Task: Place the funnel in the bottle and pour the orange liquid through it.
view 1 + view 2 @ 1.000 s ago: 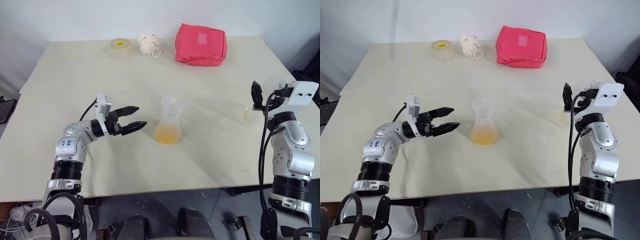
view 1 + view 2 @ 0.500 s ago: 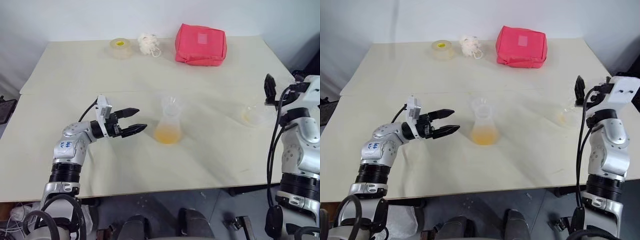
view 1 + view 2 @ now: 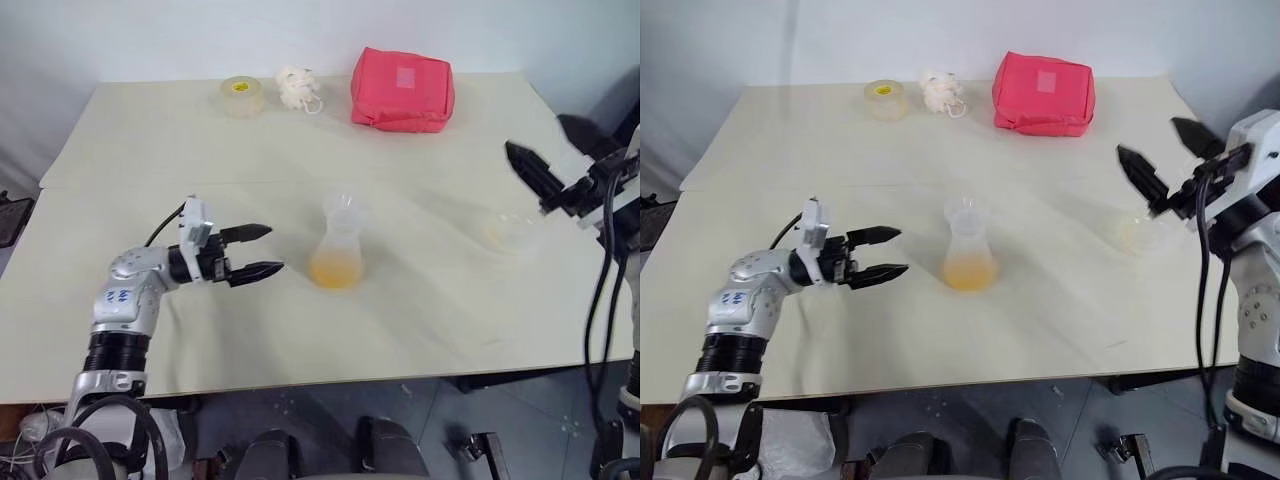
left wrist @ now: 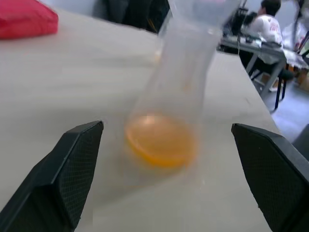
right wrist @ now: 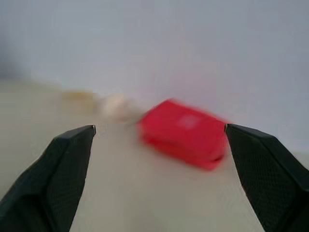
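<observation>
Both grippers are standing open and holding nothing: the left gripper (image 3: 258, 251) is pointing at the bottle (image 3: 337, 250) from just beside it, and the right gripper (image 3: 1167, 161) is hanging above a clear cup (image 3: 508, 231). Orange liquid (image 3: 335, 270) is sitting in the bottle, which is standing upright mid-table with the funnel (image 3: 343, 210) in its neck.

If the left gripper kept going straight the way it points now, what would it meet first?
Most likely the bottle: the open left gripper points at its lower body, with only bare table between.

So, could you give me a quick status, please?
Both grippers open, empty. Funnel in bottle, orange liquid inside. Nothing blocking.
</observation>
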